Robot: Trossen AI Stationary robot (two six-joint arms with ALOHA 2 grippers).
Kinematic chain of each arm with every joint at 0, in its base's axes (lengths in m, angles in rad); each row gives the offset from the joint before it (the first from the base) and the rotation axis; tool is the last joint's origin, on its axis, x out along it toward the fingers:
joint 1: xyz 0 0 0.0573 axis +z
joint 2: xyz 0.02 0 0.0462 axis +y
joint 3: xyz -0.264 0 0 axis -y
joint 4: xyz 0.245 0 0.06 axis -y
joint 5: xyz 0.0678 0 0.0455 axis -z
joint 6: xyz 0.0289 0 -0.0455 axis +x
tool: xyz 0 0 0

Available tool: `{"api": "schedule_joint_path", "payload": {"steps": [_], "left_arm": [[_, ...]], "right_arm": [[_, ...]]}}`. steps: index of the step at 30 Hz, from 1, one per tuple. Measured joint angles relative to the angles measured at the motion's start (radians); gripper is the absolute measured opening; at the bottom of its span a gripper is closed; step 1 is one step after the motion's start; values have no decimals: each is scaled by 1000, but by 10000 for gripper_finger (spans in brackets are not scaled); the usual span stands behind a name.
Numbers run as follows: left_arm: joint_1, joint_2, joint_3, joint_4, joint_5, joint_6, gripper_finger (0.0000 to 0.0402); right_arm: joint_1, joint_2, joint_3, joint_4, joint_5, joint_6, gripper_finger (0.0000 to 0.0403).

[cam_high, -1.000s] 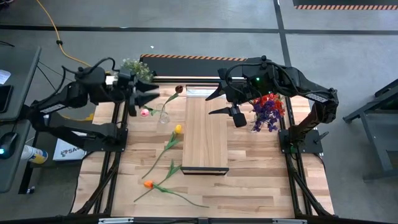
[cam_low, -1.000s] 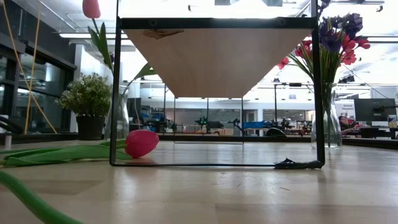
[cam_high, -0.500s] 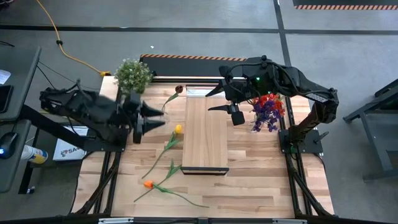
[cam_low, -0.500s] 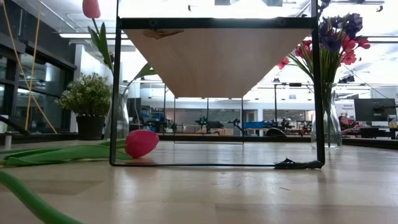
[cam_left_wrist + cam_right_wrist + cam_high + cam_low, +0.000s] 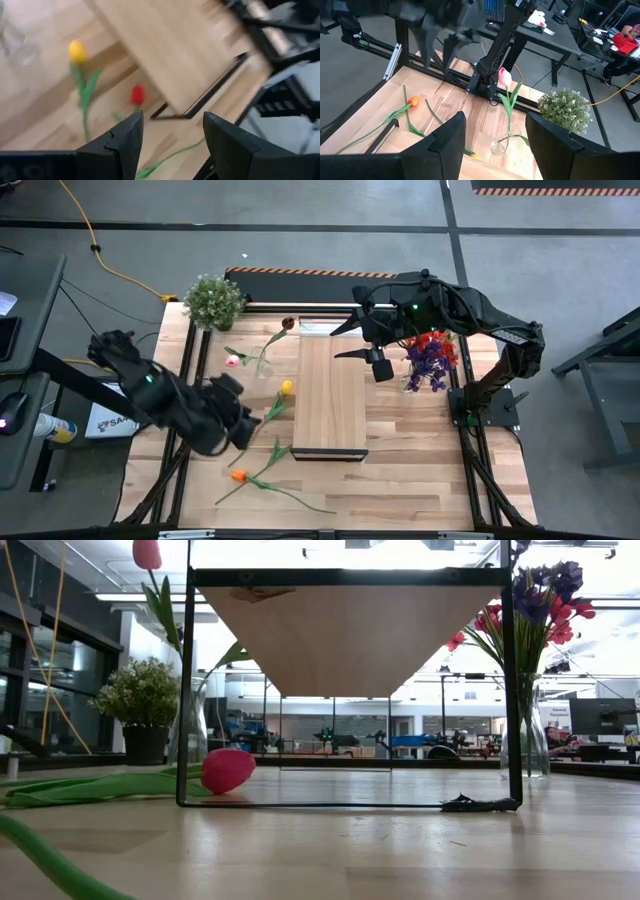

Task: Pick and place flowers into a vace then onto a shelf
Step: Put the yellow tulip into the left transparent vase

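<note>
Beside the shelf (image 5: 332, 395), yellow flower (image 5: 286, 388): light, floppy (grip mid-stem); left gripper (image 5: 243, 423) and right gripper (image 5: 352, 345) jaws part-open, empty.

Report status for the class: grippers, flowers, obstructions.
Left gripper open, empty, above the yellow-headed flower lying on the plank table. Right gripper open, empty, over the long light-wood shelf. Nothing blocking.

Both arms are matte black, built of chunky rounded joints with loose black cables looping along them. A small green light glows on each. The left pincer (image 5: 170, 145) and right pincer (image 5: 492, 142) end in broad, wedge-shaped black fingers.
</note>
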Motion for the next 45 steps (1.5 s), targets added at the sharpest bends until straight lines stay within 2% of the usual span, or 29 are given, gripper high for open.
{"api": "schedule_joint_path", "payload": {"steps": [4, 12, 16, 25, 35, 40, 45], "left_arm": [[-31, 73, 0, -50, 23, -131, 239], [-46, 226, 0, -126, -12, -133, 239], [-35, 294, -14, -215, 51, -169, 239], [-33, 302, -286, -54, 192, -185, 239], [-32, 300, -524, 262, 243, -131, 239], [-32, 300, -577, 402, 265, -85, 239], [-24, 300, -584, 392, 230, -71, 239]], "right_arm": [[0, 0, 0, 0, -9, 0, 197], [0, 0, 0, -3, -11, 4, 196], [0, 0, 0, -3, -12, 18, 197], [0, 0, 0, 11, -12, 43, 195], [0, 0, 0, 89, -12, 49, 195], [0, 0, 0, 119, -12, 53, 195], [0, 0, 0, 132, -12, 53, 195]]}}
